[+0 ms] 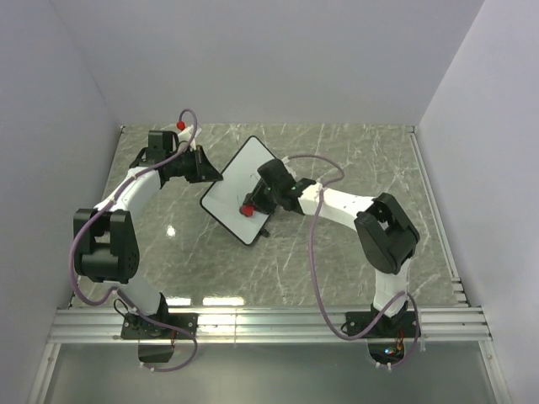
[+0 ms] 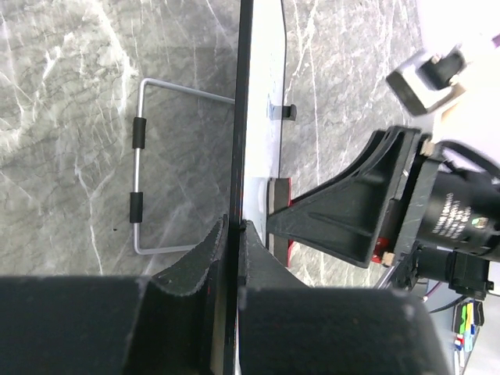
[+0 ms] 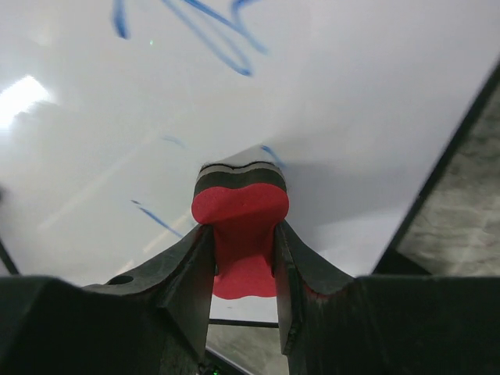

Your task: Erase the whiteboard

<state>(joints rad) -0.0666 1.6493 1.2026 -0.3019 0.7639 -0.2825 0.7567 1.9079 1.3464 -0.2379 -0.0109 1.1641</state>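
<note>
Whiteboard sat mid-table, turned at an angle between my arms. My left pincer was clenched on its black rim. My right pincer grasped the red eraser, its pad against the blue-scribbled face.

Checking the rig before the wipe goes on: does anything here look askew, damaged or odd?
Nothing damaged or spilled. The whiteboard sits diagonal to the table edges, its rim pinched by the left gripper, while the right gripper holds the red eraser against it. Blue strokes are partly wiped.
</note>
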